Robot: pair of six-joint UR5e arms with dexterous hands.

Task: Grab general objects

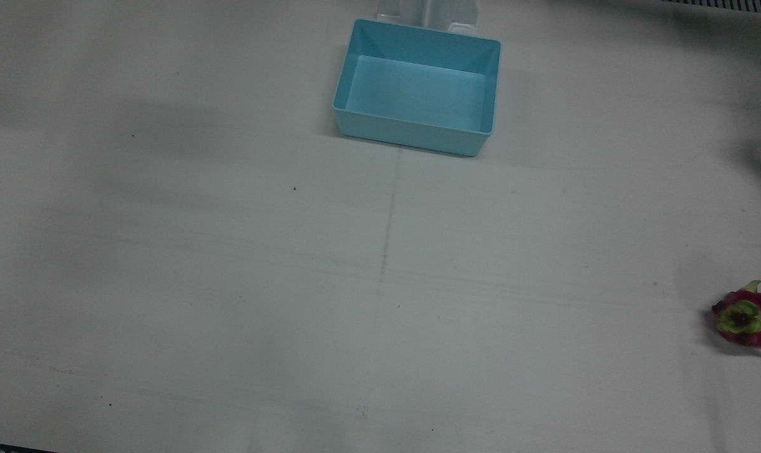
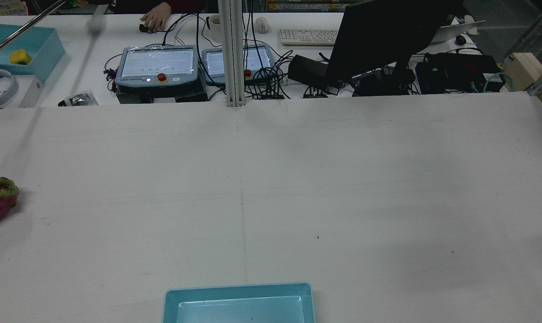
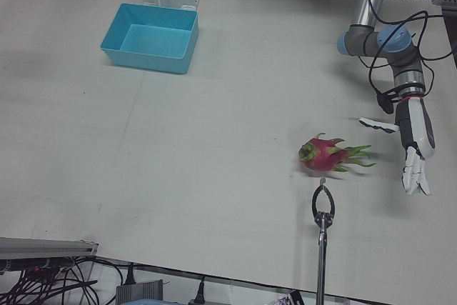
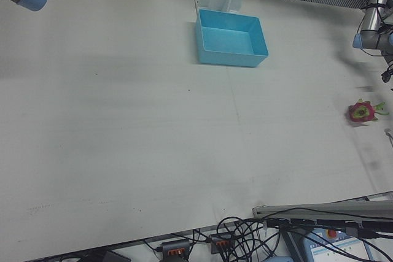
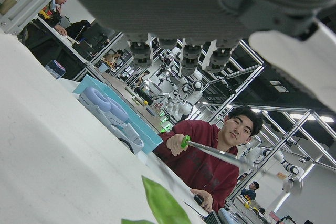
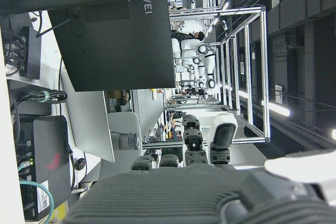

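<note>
White table (image 3: 214,148) lies bare around dragon fruit (image 3: 325,155); left hand (image 3: 415,149) released, empty.

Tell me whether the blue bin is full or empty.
Empty. The blue bin shows only its bare floor in the front view, and the dragon fruit lies on the table, well away from it.

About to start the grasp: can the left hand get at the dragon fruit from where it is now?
Probably yes. The left hand hangs open beside the dragon fruit, with bare table between them. Only the operator's grabber tool, its tip close to the fruit, might crowd the approach.
</note>
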